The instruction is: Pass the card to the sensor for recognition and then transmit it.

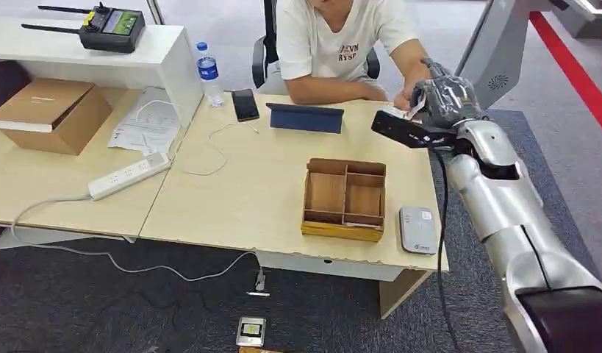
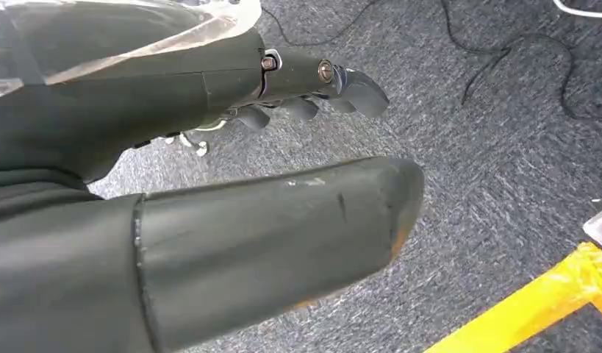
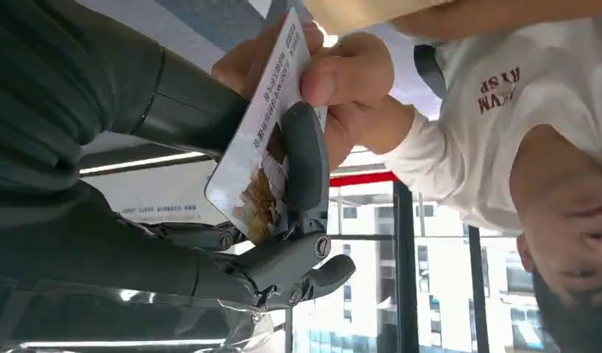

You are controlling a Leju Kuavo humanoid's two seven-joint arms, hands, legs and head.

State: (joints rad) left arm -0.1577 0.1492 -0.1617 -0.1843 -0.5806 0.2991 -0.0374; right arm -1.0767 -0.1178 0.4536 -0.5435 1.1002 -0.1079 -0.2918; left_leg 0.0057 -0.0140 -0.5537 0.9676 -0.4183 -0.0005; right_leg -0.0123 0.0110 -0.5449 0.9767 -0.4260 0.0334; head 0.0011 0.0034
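My right hand point(image 1: 443, 99) is raised over the table's far right corner, in front of the seated person point(image 1: 342, 40). It pinches a printed card point(image 3: 262, 136) between its thumb and a dark finger point(image 3: 305, 158). The person's hand point(image 3: 345, 73) grips the card's other end at the same time. In the head view the card point(image 1: 413, 109) is a small pale patch beside my hand. The grey-white sensor point(image 1: 417, 229) lies flat near the table's front right corner, well below my hand. My left hand point(image 2: 209, 235) hangs over grey carpet, its fingers apart and holding nothing.
A wooden divided box point(image 1: 345, 197) stands left of the sensor. A tablet in a blue case point(image 1: 305, 118), a phone point(image 1: 245, 104) and a water bottle point(image 1: 208, 73) line the far edge. A power strip point(image 1: 129, 175) and a cardboard box point(image 1: 51, 114) lie to the left.
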